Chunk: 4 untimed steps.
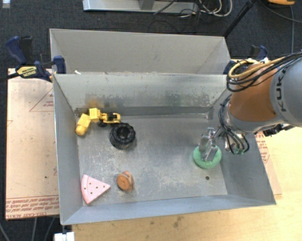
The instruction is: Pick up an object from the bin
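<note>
Gripper (pixel 209 145) at green ring (pixel 211 158), R side of bin (pixel 156 149); open/shut unclear.

Dark speckled carpet floor (pixel 25 14) — seen along the top and left. A flat grey metal stand base (pixel 136 3) rests on it at top centre, loose cables (pixel 211 1) bunched just beside it. A pale wooden surface (pixel 201 225) runs along the bottom edge.
</note>
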Available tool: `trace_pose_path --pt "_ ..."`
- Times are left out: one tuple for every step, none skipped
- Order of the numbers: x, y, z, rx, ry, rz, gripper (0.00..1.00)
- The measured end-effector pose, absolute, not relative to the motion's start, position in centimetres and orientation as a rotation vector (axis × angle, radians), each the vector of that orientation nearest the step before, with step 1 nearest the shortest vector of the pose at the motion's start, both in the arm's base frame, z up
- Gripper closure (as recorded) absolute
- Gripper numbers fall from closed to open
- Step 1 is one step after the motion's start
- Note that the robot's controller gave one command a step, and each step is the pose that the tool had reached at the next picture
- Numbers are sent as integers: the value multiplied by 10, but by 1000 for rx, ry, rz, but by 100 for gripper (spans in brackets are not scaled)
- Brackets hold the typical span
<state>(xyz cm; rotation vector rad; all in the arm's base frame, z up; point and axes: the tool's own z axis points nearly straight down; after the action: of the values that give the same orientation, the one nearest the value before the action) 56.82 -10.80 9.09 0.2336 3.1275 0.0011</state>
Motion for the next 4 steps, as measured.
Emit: trace_pose_path --pt "575 -93 76 227 3124 -2 100" --pt "575 -93 76 228 3124 -2 100" --pt "575 -93 121 221 3136 1 100" --pt "572 -90 190 192 3136 1 100"
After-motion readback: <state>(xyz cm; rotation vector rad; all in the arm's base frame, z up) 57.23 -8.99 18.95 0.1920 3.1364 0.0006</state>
